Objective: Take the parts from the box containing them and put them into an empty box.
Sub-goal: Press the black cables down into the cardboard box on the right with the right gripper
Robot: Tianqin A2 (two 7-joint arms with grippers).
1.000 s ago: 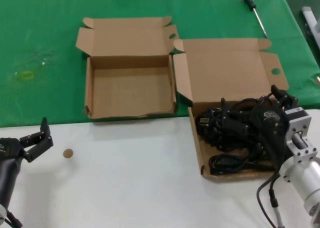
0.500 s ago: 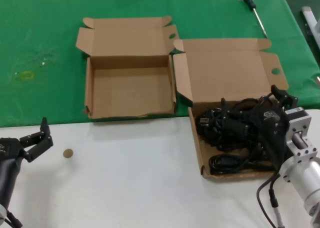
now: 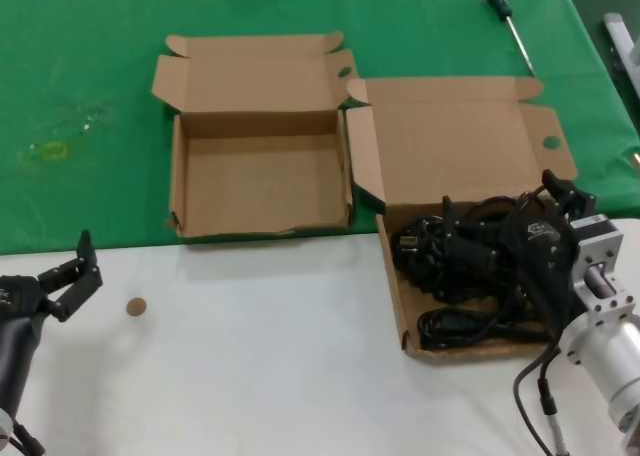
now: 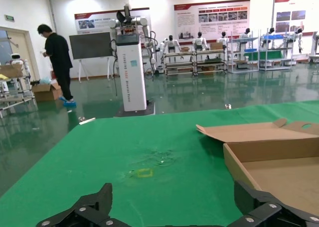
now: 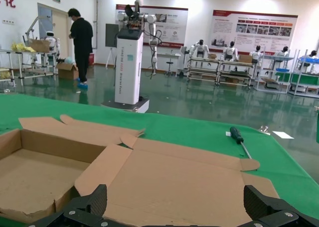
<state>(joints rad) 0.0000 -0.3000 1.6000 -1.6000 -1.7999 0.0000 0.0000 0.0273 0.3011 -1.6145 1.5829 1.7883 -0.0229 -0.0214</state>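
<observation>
smaller box (image 3: 262, 181) open-topped, flap (image 3: 365, 166) standing between both boxes

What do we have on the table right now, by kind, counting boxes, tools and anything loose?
Brown cardboard boxes: 2, the smaller empty box and the larger tall-lidded box.
Black coiled power cables: a tangled heap in the larger box, bundles too overlapped to count, 1 heap.
Dark-handled screwdriver: 1.
Small round brown disc: 1.
Total: 5.
</observation>
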